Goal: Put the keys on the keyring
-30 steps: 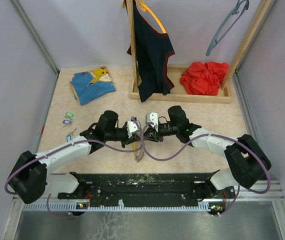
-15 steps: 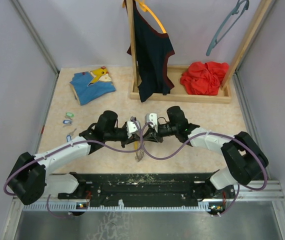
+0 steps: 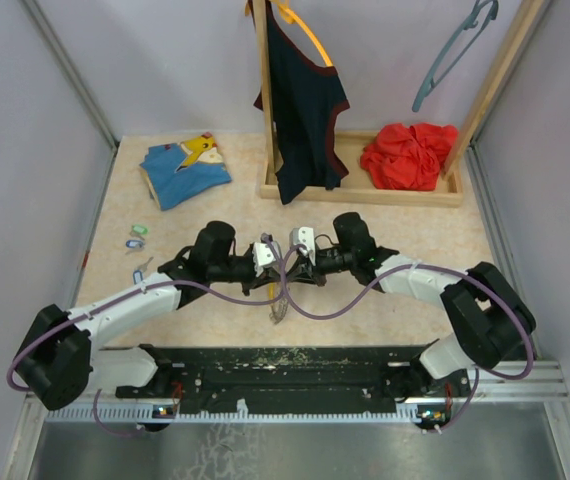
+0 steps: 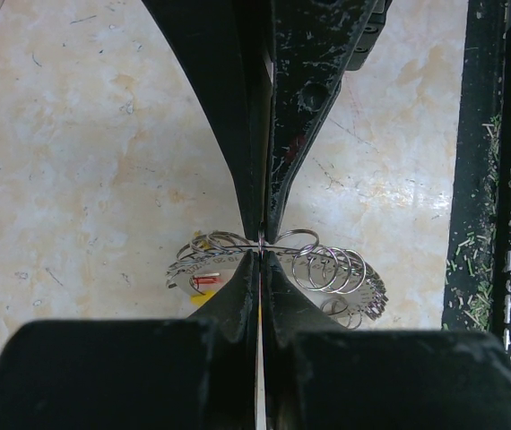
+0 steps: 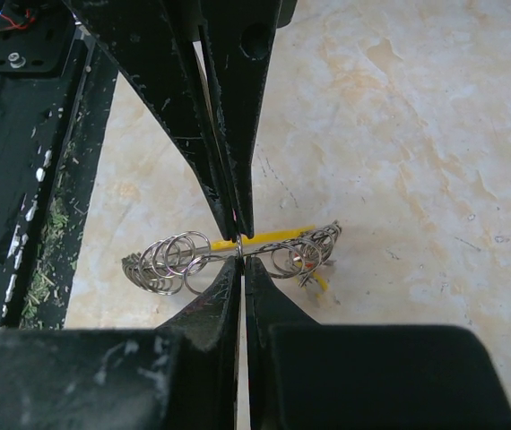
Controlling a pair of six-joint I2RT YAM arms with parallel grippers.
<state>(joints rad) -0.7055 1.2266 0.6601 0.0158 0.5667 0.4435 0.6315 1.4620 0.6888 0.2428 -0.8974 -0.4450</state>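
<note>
The keyring hangs between my two grippers above the table's near middle, with several small wire rings on it. My left gripper and right gripper meet tip to tip, each shut on the ring's thin wire. In the left wrist view my gripper pinches the wire, with small rings to the right and the yellow and red tag to the left. In the right wrist view my gripper pinches the wire beside the yellow tag. The mint green key and the blue key lie at the far left.
A folded blue garment lies at the back left. A wooden rack at the back holds a hanging dark top and a red cloth. A small grey key-like piece lies near the left arm. The black base rail runs along the near edge.
The right arm's elbow has shifted slightly left. Both grippers stay joined on the keyring at the same spot.
</note>
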